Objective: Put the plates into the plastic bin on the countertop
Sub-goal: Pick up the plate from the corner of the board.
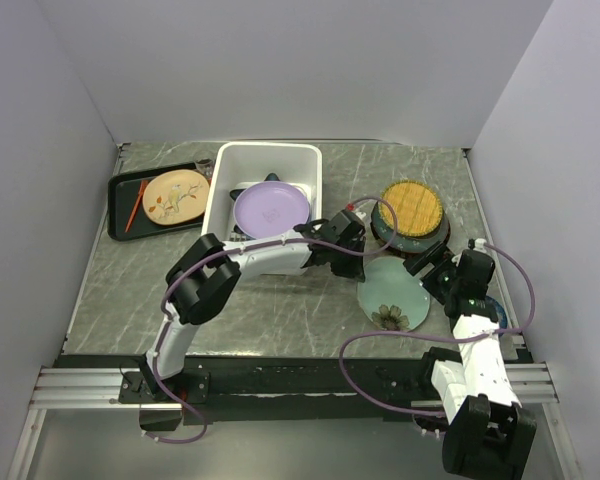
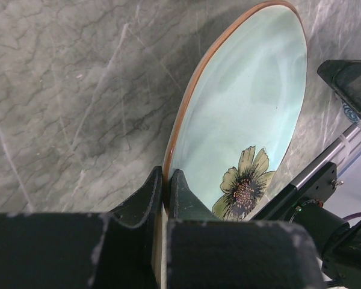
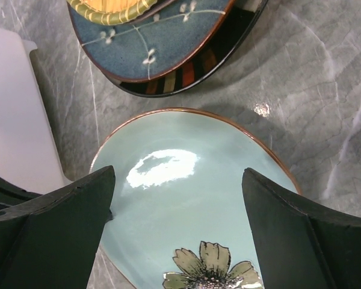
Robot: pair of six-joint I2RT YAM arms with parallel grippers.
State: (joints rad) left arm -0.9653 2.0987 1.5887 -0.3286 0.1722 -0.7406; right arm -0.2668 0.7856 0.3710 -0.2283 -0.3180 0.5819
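A pale green plate (image 1: 393,296) with a painted flower lies right of centre on the countertop (image 1: 280,310). My left gripper (image 1: 358,262) is shut on that plate's brown rim (image 2: 174,135), one finger (image 2: 145,195) on each side of the edge. My right gripper (image 3: 180,198) hangs open just over the same plate (image 3: 186,205), at its right side in the top view (image 1: 430,272). The white plastic bin (image 1: 228,170) at the back holds a lavender plate (image 1: 270,208) lying on a blue star-shaped one (image 1: 242,190).
A stack stands behind the green plate: a yellow woven plate (image 1: 412,207) on a dark teal plate (image 3: 156,42) and a striped dark-rimmed one (image 3: 192,75). A black tray (image 1: 120,205) at back left carries a tan plate (image 1: 175,195). A blue-patterned plate (image 1: 497,308) peeks from under the right arm.
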